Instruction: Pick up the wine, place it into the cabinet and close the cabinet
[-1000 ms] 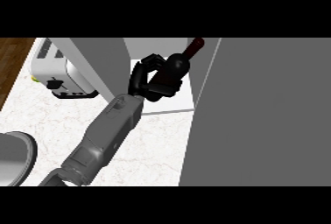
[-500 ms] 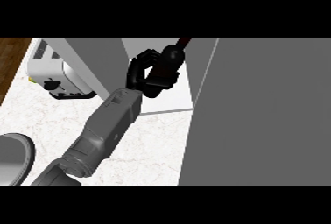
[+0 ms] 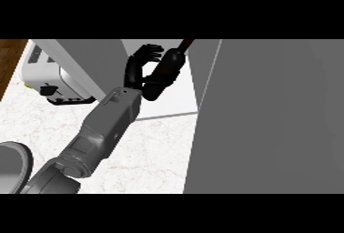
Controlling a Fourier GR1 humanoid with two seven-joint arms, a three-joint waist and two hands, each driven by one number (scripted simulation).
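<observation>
Wine (image 3: 168, 70), clasped by curled left hand (image 3: 136, 73), leans just beside cabinet door (image 3: 269, 113), toaster (image 3: 47, 84) further left.

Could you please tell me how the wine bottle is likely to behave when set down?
The wine bottle is tall, narrow and tilted, so it may tip if released leaning. Its smooth round body could roll, or slip against the left hand.

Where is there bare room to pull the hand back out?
Bare counter lies between the forearm and the big cabinet door; more sits between the toaster and the plate. The cabinet opening is crowded: the left hand and bottle fill much of it.
</observation>
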